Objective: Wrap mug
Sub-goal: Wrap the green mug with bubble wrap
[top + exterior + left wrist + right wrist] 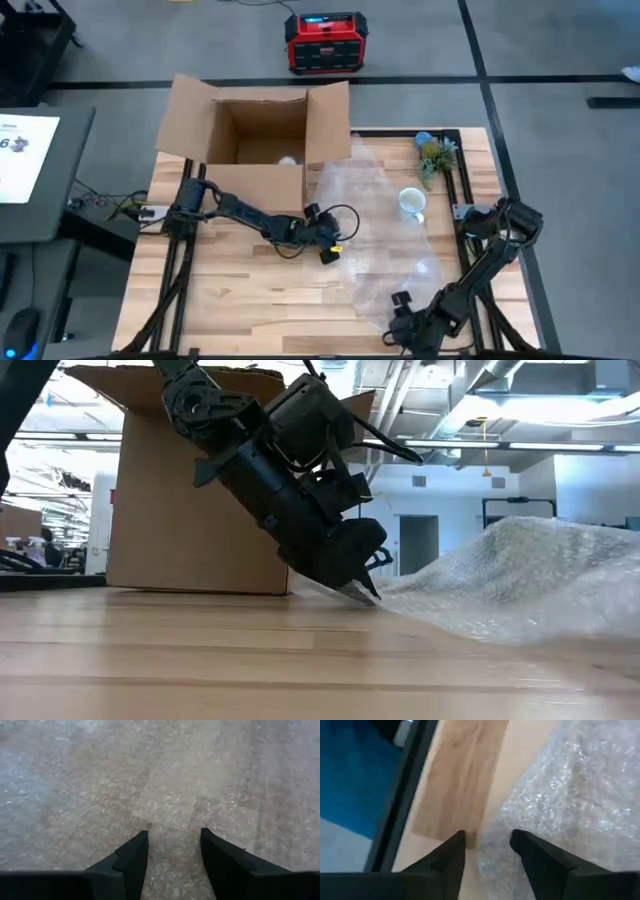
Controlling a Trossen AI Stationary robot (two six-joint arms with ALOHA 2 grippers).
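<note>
Two grippers on bubble wrap (385, 235) | left gripper (333, 251) at wrap's left edge, fingers (131, 862) spread, tips visible in low view | right gripper (398, 300) at near edge, fingers apart | mug (411, 203) on wrap, far right, hidden in low view | cardboard box (255, 130) far left, inside unclear

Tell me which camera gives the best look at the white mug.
The high view: it shows the white mug whole, resting on the bubble wrap near the table's right side. In the low view the raised wrap hides it. Both wrist views show wrap but no mug past the open fingers of the left gripper and right gripper.
</note>
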